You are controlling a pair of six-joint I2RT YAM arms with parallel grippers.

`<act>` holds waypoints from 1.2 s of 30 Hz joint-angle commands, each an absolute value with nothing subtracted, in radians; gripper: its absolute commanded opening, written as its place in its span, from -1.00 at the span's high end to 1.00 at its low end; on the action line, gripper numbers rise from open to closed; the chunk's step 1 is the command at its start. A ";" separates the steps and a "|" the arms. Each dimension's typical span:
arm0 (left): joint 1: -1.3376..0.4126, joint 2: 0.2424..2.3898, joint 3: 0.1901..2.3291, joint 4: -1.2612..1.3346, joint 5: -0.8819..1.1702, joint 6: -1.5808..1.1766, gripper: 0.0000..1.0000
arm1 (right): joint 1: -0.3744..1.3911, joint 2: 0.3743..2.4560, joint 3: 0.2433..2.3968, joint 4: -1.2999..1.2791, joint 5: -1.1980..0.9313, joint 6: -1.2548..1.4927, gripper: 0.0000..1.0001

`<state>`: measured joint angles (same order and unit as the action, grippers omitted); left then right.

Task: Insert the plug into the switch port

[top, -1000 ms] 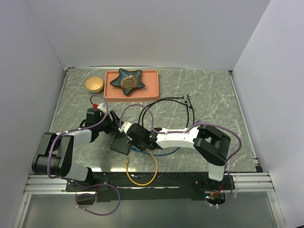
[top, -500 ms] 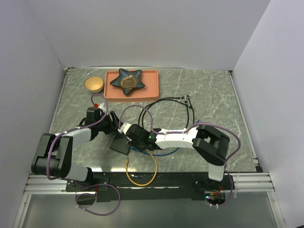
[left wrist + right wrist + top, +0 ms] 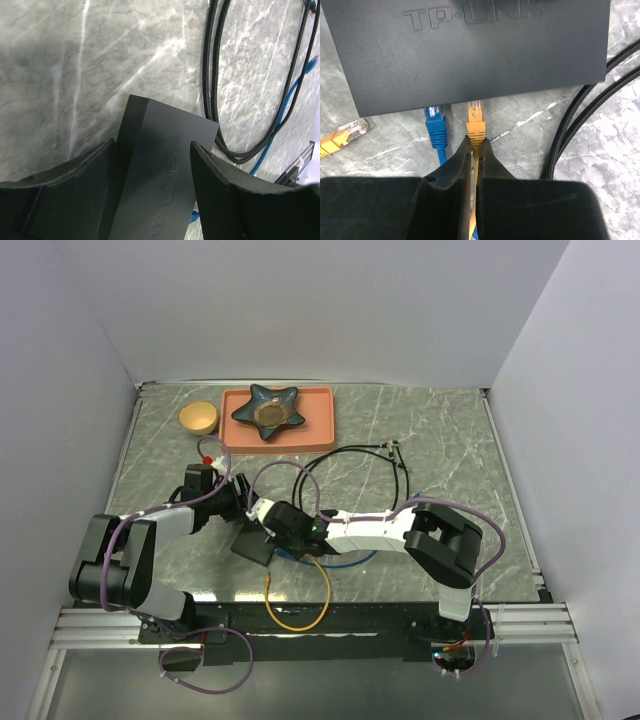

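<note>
The switch port [image 3: 254,540] is a flat black box at the table's near left. In the right wrist view its socket side [image 3: 470,97] faces my right gripper [image 3: 476,142]. That gripper is shut on the orange plug [image 3: 475,125] at its boot. The plug's tip meets the socket side, next to a blue plug [image 3: 435,125]. How deep either plug sits is hidden. My left gripper [image 3: 152,150] straddles the switch port [image 3: 160,170], one finger [image 3: 75,190] against each long side. In the top view the left gripper [image 3: 240,510] and the right gripper [image 3: 272,525] meet at the box.
A loose orange plug [image 3: 342,137] lies left of the blue one. Black cable loops [image 3: 350,455] and a blue cable [image 3: 345,562] lie right of the switch. The orange cable [image 3: 322,595] curls over the near edge. At the back are an orange-pink tray [image 3: 322,430], its star-shaped dish [image 3: 268,408] and a yellow bowl [image 3: 198,418].
My right gripper has crept slightly left toward the switch port with the orange plug. The left arm has shifted only a little.
</note>
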<state>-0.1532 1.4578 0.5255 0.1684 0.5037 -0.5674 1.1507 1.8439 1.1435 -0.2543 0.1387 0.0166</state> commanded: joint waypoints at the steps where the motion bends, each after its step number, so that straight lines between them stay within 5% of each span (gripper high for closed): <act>1: -0.179 1.491 0.549 0.164 0.566 -0.549 -0.33 | 1.161 1.839 1.197 -0.160 0.164 0.011 1.00; 24: -0.190 1.532 0.546 0.118 0.545 -0.572 -0.15 | 1.164 1.836 1.108 0.078 0.259 0.274 1.00; 36: -0.190 1.522 0.543 0.106 0.523 -0.568 -0.21 | 1.140 1.815 1.069 0.123 0.337 0.364 1.00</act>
